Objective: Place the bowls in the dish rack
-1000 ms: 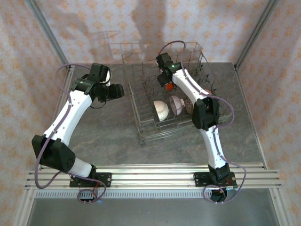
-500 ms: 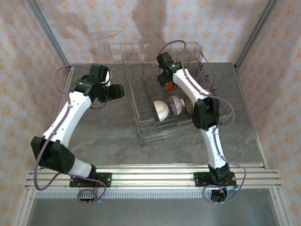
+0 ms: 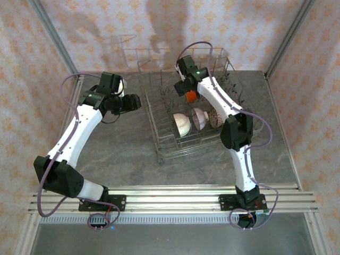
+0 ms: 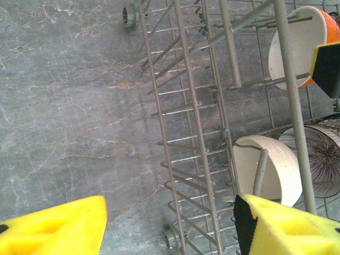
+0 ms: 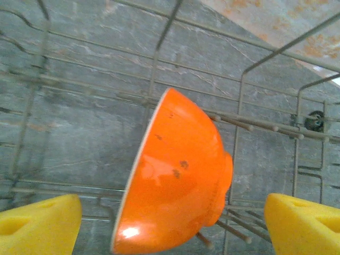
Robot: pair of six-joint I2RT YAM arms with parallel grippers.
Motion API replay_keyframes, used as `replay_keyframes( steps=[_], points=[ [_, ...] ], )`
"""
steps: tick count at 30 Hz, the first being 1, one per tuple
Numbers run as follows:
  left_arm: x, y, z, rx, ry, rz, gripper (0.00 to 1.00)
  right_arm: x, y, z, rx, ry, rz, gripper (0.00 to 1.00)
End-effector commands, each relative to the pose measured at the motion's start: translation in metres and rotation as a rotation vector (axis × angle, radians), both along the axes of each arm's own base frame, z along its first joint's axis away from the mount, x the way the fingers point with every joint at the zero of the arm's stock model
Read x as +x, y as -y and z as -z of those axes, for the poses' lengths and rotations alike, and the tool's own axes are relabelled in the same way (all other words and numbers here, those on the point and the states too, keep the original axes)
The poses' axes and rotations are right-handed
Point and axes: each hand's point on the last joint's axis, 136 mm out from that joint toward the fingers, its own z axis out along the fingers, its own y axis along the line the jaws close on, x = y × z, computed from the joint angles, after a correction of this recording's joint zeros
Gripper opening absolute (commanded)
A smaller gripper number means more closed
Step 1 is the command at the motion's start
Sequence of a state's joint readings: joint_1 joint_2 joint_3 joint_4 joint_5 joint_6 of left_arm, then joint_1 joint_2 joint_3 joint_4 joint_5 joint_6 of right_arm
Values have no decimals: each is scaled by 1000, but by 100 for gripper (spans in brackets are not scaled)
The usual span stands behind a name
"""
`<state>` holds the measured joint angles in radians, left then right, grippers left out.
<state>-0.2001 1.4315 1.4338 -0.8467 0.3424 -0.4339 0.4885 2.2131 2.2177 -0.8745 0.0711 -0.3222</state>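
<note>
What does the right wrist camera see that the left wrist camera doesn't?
Right wrist, not left: the orange bowl from its shiny outside, close up, foot and all, plus a bit of patterned wall. Left wrist, not right: a cream bowl and a striped bowl standing in the dish rack, with bare table beside it. Both: the orange bowl, the rack's wires and the grey table.

Bowls [image 3: 181, 124] on edge inside dish rack [image 3: 180, 150]; left claw [image 3: 136, 101] left of rack.
</note>
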Motion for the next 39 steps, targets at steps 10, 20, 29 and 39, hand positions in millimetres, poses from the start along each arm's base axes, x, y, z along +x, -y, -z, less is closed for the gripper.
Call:
replay_keyframes(
  steps=[10,20,29,39],
  points=[
    [-16,14,-25,13,64,13,66,-34,3,-88,215,71,10,90],
    [-34,52,-33,35,128,48,68,-94,63,-99,203,86,154,90],
    [-33,74,-43,87,286,97,68,-145,133,-101,281,189,332,90],
    [-71,14,-65,200,525,3,71,-213,237,-105,290,440,669,94]
  ],
)
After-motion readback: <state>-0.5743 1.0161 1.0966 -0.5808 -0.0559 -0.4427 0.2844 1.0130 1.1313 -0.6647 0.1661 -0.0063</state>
